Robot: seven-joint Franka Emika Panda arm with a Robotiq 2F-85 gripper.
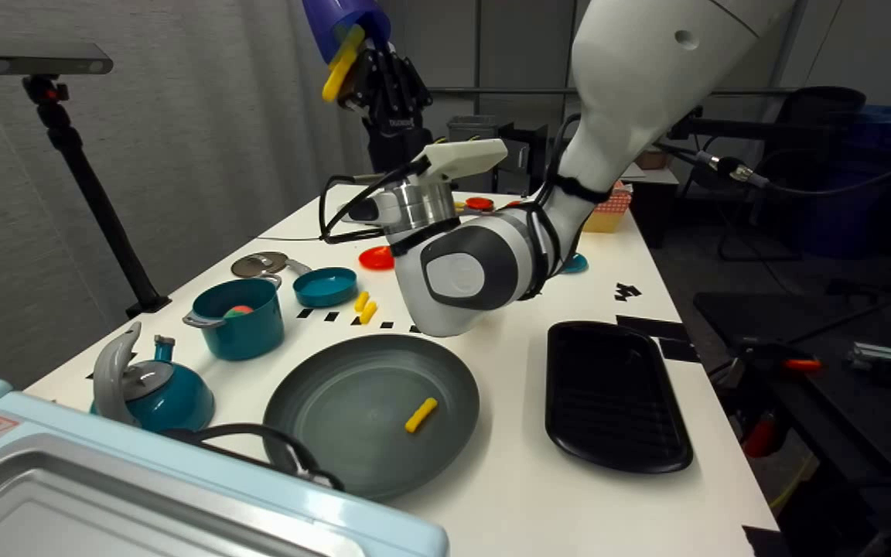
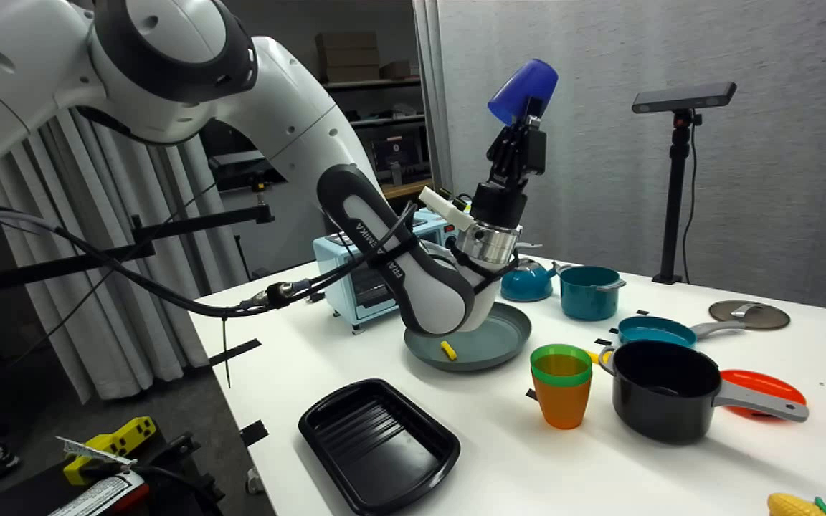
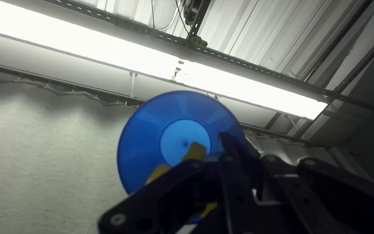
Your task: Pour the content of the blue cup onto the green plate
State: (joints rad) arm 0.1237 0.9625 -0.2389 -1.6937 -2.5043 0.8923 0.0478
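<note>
Nearest in an exterior view stands a pale blue appliance (image 1: 206, 473); beyond it, the green plate (image 1: 337, 422) bears one yellow piece (image 1: 421, 415). In an exterior view, the gripper (image 2: 530, 116) has its fingers closed on the blue cup (image 2: 520, 87), tilted mouth-down. In the wrist view, blurred yellow pieces (image 3: 196, 152) show against the cup's inside.

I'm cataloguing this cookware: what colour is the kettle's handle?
Light grey; the handle shows best in an exterior view.
</note>
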